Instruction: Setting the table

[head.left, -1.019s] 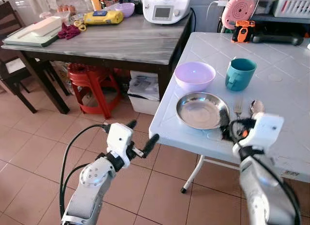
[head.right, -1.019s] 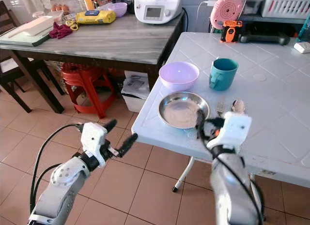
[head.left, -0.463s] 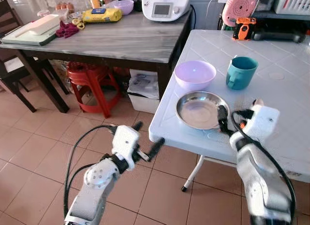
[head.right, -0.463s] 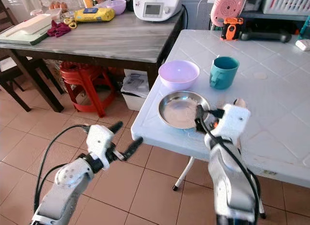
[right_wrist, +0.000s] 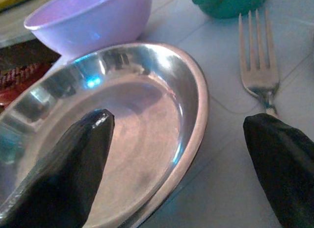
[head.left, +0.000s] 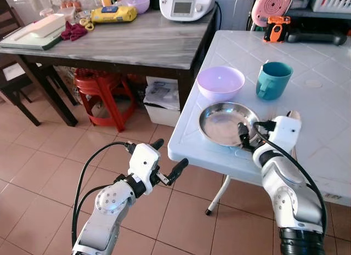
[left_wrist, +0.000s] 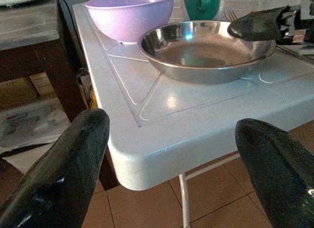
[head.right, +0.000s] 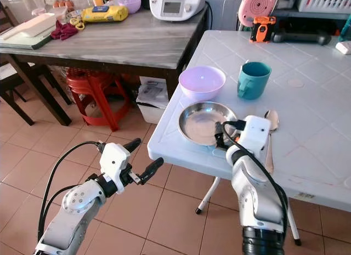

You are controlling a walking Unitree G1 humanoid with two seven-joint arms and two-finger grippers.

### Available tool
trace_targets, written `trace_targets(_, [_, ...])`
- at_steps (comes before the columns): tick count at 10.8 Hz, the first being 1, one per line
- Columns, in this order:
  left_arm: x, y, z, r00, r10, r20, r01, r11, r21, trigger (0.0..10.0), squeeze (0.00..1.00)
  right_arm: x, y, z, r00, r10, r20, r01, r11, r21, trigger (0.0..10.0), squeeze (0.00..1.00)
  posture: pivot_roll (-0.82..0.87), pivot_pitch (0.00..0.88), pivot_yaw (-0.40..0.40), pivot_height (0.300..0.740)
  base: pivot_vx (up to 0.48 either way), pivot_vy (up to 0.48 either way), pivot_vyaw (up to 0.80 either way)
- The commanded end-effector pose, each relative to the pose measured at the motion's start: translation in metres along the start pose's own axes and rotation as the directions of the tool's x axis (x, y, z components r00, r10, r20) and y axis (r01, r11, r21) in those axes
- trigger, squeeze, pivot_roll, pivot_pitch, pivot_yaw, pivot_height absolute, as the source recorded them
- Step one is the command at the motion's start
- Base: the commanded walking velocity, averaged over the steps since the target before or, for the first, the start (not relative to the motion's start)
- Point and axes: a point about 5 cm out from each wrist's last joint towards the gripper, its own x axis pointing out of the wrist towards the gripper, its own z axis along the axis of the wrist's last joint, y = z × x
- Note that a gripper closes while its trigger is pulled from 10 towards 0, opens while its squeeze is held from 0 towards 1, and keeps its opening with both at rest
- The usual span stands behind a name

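Observation:
A steel plate (head.left: 225,125) lies near the front left corner of the white table (head.left: 323,96). Behind it stand a purple bowl (head.left: 220,83) and a teal mug (head.left: 272,81). A fork (right_wrist: 258,66) and a spoon (head.right: 271,119) lie just right of the plate. My right gripper (head.left: 248,135) is open at the plate's right rim. One of its fingers (right_wrist: 68,179) is over the plate's inside, the other on the fork's side. My left gripper (head.left: 168,156) is open and holds nothing, out over the floor just below the table's front edge (left_wrist: 147,159).
To the left stands a grey marble-top table (head.left: 137,44) with a white appliance (head.left: 185,4), a yellow pack (head.left: 114,13) and a board. A red stool (head.left: 101,90) and a box stand under it. An orange tool (head.left: 277,29) lies at the white table's back.
My right gripper has moved down a little at the plate's right rim. The left gripper stays open near the table's edge. The camera has shifted slightly.

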Motion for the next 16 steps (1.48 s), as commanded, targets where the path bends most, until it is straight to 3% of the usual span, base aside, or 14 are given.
trace_targets(1, [-0.003,0.002,0.003,1.000,0.004,0.008,-0.004,1.000,0.019,10.0,0.00,0.003,0.004,0.000,1.000,0.015,-0.009,-0.015,1.000,0.003,10.0,0.00,-0.06,0.116,0.105,0.740,0.000,0.000,0.00])
trace_targets(4, [-0.002,0.004,0.003,1.000,0.010,0.009,-0.010,1.000,0.022,10.0,0.00,0.012,0.006,0.002,0.999,0.032,-0.013,-0.032,0.999,0.010,10.0,0.00,-0.06,0.118,0.110,0.740,0.000,0.000,0.00])
trace_targets(5, [-0.002,0.003,0.003,1.000,0.005,0.008,-0.006,1.000,0.022,10.0,0.00,0.015,0.009,0.006,0.999,0.038,-0.003,-0.038,0.999,0.008,0.0,0.00,-0.06,0.119,0.110,0.740,0.000,0.000,0.00])
trace_targets(10, [-0.004,0.003,0.004,1.000,0.008,0.007,-0.008,1.000,0.026,10.0,0.00,0.017,0.012,-0.002,0.995,0.065,-0.074,-0.062,0.997,0.038,0.0,0.00,-0.05,0.119,0.105,0.740,0.000,0.000,0.00])
trace_targets(16, [-0.004,0.002,0.006,0.999,-0.036,0.029,0.035,0.999,0.022,10.0,0.00,0.014,0.002,-0.008,0.993,0.029,-0.113,-0.027,0.999,0.023,0.0,0.00,-0.06,0.113,0.101,0.740,0.000,0.000,0.00])
